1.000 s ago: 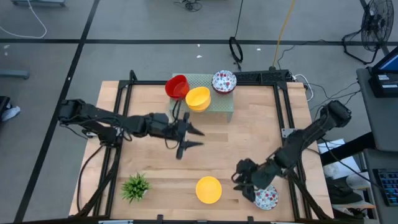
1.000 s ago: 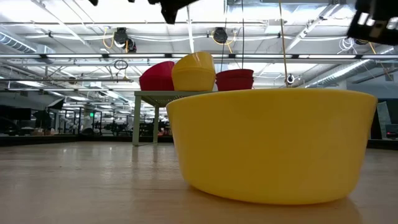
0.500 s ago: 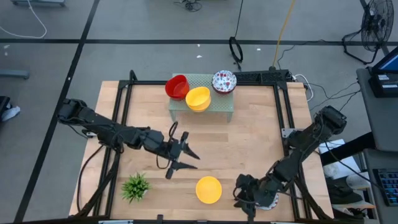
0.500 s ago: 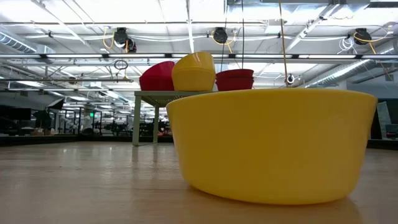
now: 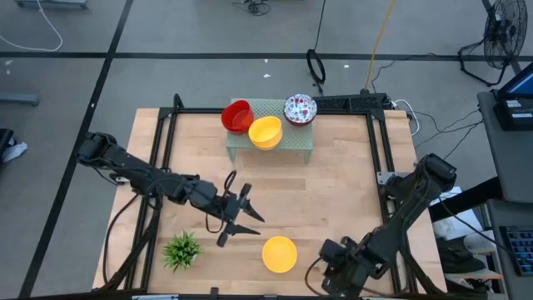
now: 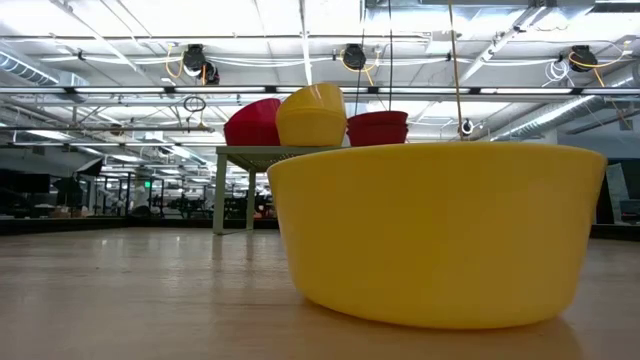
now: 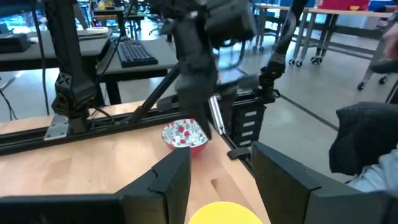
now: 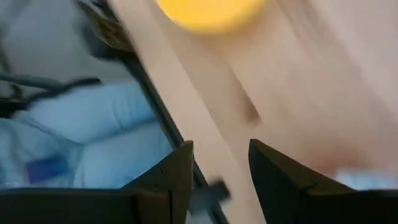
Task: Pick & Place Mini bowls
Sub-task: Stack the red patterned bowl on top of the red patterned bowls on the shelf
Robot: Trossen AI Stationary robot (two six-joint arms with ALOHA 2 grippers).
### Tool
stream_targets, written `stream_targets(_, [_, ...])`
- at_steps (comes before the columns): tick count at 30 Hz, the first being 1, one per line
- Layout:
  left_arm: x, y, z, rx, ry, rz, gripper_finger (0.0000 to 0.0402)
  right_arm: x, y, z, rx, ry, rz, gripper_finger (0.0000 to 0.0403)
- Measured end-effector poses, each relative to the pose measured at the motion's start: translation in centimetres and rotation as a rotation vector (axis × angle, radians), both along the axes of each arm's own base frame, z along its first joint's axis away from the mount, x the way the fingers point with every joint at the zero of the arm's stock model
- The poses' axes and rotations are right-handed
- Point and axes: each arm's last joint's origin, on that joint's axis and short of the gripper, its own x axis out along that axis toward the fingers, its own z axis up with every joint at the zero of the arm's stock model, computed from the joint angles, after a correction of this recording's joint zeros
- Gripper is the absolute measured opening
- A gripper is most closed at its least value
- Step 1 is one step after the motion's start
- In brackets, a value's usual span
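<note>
A yellow mini bowl (image 5: 279,254) (image 6: 440,235) rests on its base near the table's front edge. My left gripper (image 5: 237,223) hovers open just to its left, pointing at it. A speckled mini bowl (image 7: 185,135) sits on the table at the front right; in the high view my right arm hides it. My right gripper (image 5: 331,272) stands open over the front edge, to the right of the yellow bowl, with nothing between its fingers (image 8: 165,180). A red bowl (image 5: 237,117), a yellow bowl (image 5: 265,132) and a speckled bowl (image 5: 300,109) sit on a green riser (image 5: 296,137).
A spiky green plant (image 5: 181,248) stands at the front left, close to my left gripper. Black frame rails (image 5: 163,142) run along the table's left and right sides. Bare wood lies between the riser and the front yellow bowl.
My left gripper has swung toward the table's near edge, closer to the yellow bowl, and stays open. My right gripper has gone toward the near edge, rolling and tipping downward, and its arm now covers the speckled bowl in the high view. The bowls have not moved.
</note>
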Motion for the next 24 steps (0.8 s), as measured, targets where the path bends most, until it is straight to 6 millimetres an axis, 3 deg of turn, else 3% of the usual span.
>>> stream_targets(6, [-0.1, -0.3, 0.0, -0.001, 0.0, -0.011, 0.0173, -0.8, 0.3, -2.9, 0.063, 0.399, -0.121, 0.0141])
stream_targets(9, [-0.1, -0.3, 0.0, -0.023, 0.01, -0.008, 0.0173, -1.1, 0.4, -3.7, 0.063, 0.502, -0.144, 0.0141])
stream_targets(24, [-0.7, -1.5, -0.2, -0.034, 0.043, -0.045, 0.0173, -0.7, 0.4, -4.3, 0.06, 0.432, -0.18, 0.0141])
